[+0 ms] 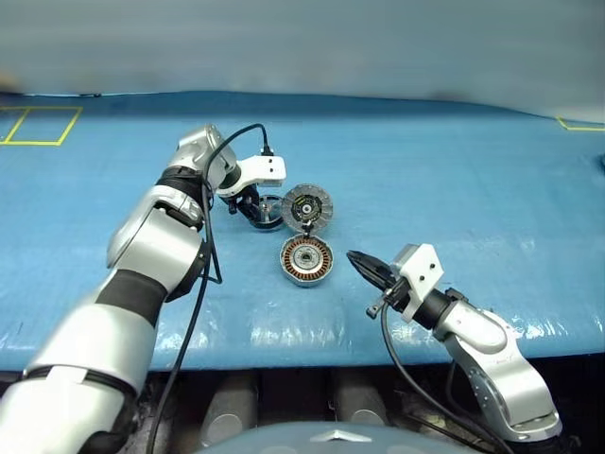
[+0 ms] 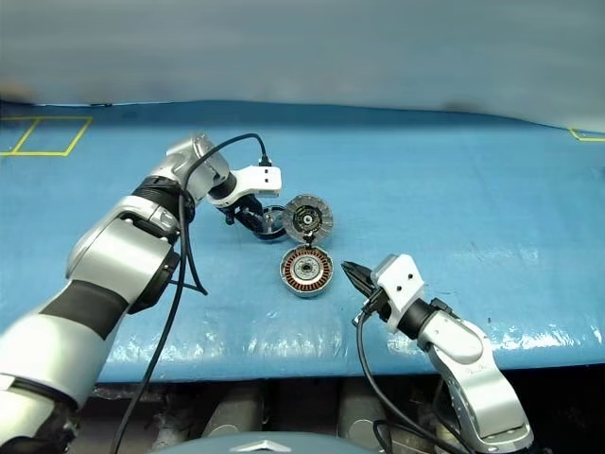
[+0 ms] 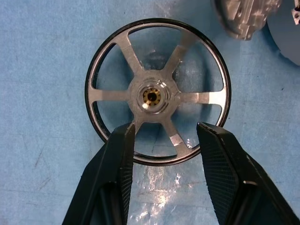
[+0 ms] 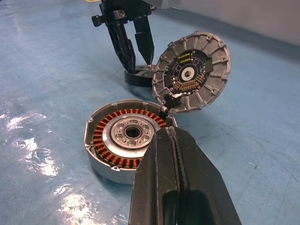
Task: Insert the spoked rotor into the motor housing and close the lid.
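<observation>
The spoked rotor (image 3: 152, 96), a black ring with silvery spokes, lies flat on the blue mat. My left gripper (image 3: 166, 129) points down over it, open, one finger on either side of its near rim and a spoke between them. To its right the lid (image 1: 307, 206) stands tilted up, hinged to the motor housing (image 1: 306, 258), which lies open showing copper windings (image 4: 101, 136). My right gripper (image 4: 166, 133) hovers shut, just right of the housing, holding nothing. The right wrist view also shows the left gripper (image 4: 139, 63) above the rotor (image 4: 136, 77).
A blue mat (image 1: 454, 189) covers the table. Its front edge (image 1: 331, 350) runs just below the right gripper. Yellow tape squares (image 1: 38, 125) mark the far left corner. A black cable (image 1: 203, 284) hangs along the left arm.
</observation>
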`<action>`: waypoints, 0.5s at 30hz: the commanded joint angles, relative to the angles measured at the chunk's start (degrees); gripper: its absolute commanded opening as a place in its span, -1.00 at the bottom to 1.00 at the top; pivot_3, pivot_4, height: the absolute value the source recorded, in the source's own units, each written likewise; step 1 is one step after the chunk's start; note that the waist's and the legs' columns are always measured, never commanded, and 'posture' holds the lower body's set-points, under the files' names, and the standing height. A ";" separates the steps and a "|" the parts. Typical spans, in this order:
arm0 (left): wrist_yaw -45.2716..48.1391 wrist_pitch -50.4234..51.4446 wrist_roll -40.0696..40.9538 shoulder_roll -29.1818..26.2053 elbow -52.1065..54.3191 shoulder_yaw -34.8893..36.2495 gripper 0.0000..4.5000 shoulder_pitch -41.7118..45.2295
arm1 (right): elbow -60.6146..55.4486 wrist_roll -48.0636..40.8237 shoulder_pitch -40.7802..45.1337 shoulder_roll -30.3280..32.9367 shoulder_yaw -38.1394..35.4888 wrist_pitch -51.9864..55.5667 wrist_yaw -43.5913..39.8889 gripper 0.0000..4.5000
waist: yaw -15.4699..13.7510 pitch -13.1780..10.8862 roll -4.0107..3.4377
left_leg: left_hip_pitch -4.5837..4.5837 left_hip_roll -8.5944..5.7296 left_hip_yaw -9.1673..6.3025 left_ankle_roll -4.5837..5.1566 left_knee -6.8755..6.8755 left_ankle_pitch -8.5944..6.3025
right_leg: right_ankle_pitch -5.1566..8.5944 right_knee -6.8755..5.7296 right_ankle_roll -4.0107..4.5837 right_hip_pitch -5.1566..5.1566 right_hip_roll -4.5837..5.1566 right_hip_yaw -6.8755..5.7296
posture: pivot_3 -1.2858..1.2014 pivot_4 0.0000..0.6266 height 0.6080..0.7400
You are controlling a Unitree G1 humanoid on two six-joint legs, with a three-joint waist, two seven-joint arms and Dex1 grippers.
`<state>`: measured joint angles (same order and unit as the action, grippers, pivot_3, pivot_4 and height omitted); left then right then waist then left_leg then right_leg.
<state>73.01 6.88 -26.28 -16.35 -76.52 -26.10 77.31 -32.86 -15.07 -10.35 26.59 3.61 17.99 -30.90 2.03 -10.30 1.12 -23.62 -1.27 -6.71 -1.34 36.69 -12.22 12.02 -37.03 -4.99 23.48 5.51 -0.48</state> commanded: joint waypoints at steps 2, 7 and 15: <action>-1.35 -0.72 0.10 0.58 0.10 0.76 -0.02 -0.50 | -3.26 -0.32 -0.76 0.06 -0.11 -0.08 0.21 -1.00 | -0.05 0.00 0.00 | -0.02 -0.02 0.00 0.05 0.17 -0.03 | -0.03 -0.02 -0.05 -0.06 0.00 0.01 | 0.03 -0.52 1.00; -2.42 -0.69 0.26 1.15 0.02 1.36 -0.02 -1.13 | -3.56 0.02 -1.59 0.04 0.25 -0.23 0.37 -1.00 | -0.11 0.00 0.00 | -0.02 -0.09 0.00 0.07 0.39 -0.04 | -0.11 -0.04 -0.16 -0.16 0.00 0.12 | 0.03 -0.52 1.00; -4.83 1.66 2.32 1.00 -0.16 4.74 -0.02 -0.91 | -3.58 0.29 -1.78 0.01 0.88 -0.34 0.19 -1.00 | -0.19 0.00 0.00 | -0.01 -0.10 0.01 0.07 0.41 -0.04 | -0.12 -0.09 -0.16 -0.15 0.00 0.16 | 0.03 -0.52 1.00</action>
<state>68.39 7.73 -25.24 -15.47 -76.53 -22.75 76.12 -34.14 -14.64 -12.18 26.58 4.67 18.09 -30.84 1.85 -10.30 1.12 -23.64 -1.37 -6.70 -1.27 37.10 -12.26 11.90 -37.12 -5.16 23.33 5.51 -0.32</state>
